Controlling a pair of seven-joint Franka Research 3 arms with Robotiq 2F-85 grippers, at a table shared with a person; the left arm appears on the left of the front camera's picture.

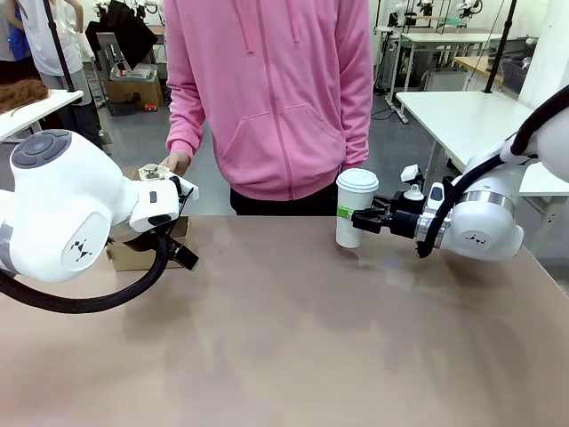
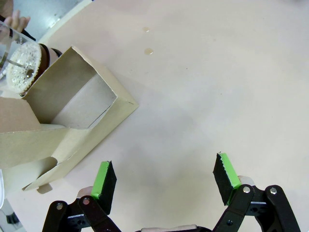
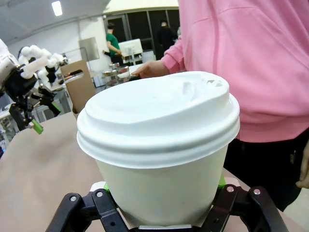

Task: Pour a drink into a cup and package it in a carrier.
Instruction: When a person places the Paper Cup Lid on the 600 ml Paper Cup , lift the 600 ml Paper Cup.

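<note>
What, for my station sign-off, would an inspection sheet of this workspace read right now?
surface: tan table; two small wet drops near the carrier.
job's things: white lidded cup, gripped at its side; brown cardboard carrier, open compartment empty; press pot beside it, a person's hand at its top.
clutter: nothing seen.
grippers: right gripper shut on the cup; left gripper open over bare table beside the carrier.
cables: black hose loops under the left arm; black cable along the right wrist.
surroundings: person in a pink hoodie at the far side; white tables behind.
</note>
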